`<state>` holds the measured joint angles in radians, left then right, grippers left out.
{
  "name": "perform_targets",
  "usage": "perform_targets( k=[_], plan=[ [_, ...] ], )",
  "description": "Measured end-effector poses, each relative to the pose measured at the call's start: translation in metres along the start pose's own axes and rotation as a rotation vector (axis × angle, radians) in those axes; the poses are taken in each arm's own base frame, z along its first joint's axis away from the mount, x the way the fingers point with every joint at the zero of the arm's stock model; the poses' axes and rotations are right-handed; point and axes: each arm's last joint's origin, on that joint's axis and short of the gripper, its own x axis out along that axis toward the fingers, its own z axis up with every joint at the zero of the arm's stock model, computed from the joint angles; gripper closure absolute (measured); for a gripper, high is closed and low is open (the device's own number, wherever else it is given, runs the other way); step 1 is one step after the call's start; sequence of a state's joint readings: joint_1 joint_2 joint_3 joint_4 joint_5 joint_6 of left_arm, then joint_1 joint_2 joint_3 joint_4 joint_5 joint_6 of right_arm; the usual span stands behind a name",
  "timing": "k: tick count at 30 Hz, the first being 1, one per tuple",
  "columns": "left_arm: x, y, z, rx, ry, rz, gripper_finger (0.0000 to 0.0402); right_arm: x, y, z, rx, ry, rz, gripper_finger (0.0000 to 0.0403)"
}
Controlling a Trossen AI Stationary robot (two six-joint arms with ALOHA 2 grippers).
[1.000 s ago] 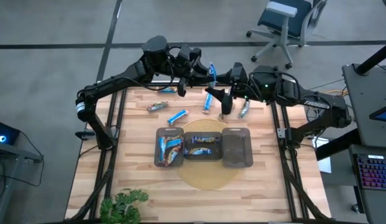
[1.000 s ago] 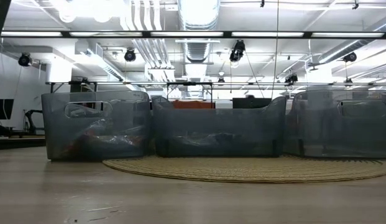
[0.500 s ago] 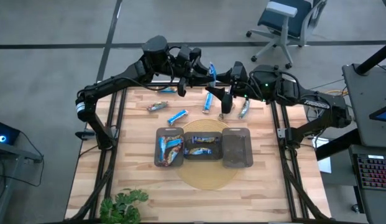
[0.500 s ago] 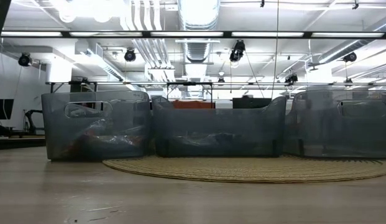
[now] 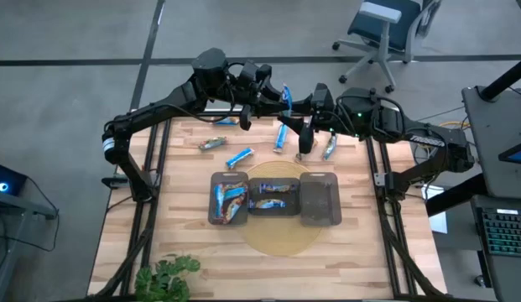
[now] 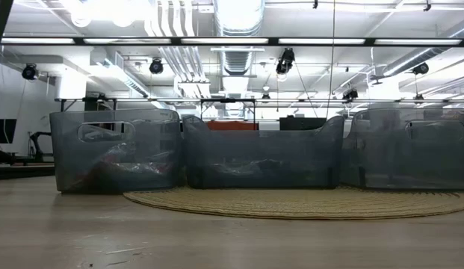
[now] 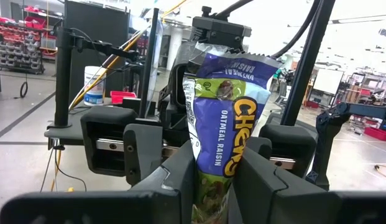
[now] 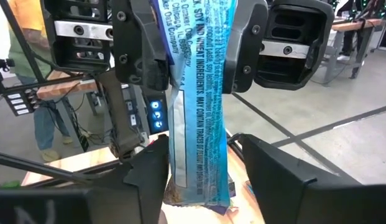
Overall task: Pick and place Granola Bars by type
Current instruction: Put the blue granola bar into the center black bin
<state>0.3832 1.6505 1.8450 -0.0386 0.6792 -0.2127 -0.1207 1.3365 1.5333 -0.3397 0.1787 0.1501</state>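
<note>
A blue wrapped granola bar (image 7: 222, 124) hangs high above the table's far edge, between my two grippers. My left gripper (image 7: 212, 169) is shut on its middle. My right gripper (image 8: 202, 171) faces the left one; it is open, with a finger on each side of the bar's lower end (image 8: 199, 155). In the high view the bar (image 5: 286, 95) shows between the left gripper (image 5: 275, 99) and the right gripper (image 5: 297, 103). Several more bars lie flat on the far part of the table, among them a blue one (image 5: 240, 156) and a silver one (image 5: 213, 143). My left gripper pinches the bar's middle between its two fingers, one on each long edge. The fingers (image 8: 241, 53) come nearly level from the table's left and lie across the bar. The bar sticks out past them toward my right gripper, clear of the table. My right gripper: whether its fingers touch the bar I cannot tell.
Three dark trays stand in a row on a round woven mat (image 5: 277, 235): left (image 5: 213, 201), middle (image 5: 273, 210), right (image 5: 320, 199). Bars lie in the left and middle ones. A plant (image 5: 166, 277) stands at the near left corner. Bare wood lies on both sides of the trays.
</note>
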Motion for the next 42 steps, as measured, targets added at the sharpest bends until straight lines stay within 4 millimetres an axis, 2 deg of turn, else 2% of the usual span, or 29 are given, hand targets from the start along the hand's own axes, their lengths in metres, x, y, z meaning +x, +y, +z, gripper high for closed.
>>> perform_targets(
  k=[13,17,32,36,42],
  plan=[
    [-0.0002,0.0002,0.0,0.0,0.0,0.001,0.0323,0.0,0.0002,0.0,-0.004,0.001,0.008,0.0334],
    [-0.0002,0.0002,0.0,0.0,0.0,0.001,0.0323,0.0,0.0002,0.0,-0.007,0.001,0.007,0.0361],
    [-0.0002,-0.0001,-0.0001,-0.001,0.003,-0.009,0.0318,0.0,0.0009,-0.0001,-0.012,0.004,0.032,0.0367],
    [-0.0002,-0.0003,0.0,0.0,0.003,-0.016,0.0293,0.0,0.001,-0.0002,-0.012,0.005,0.034,0.0367],
    [0.0,-0.0005,-0.0002,0.004,0.005,-0.017,0.0234,0.0001,0.0014,-0.0003,-0.013,0.008,0.048,0.0367]
  ],
)
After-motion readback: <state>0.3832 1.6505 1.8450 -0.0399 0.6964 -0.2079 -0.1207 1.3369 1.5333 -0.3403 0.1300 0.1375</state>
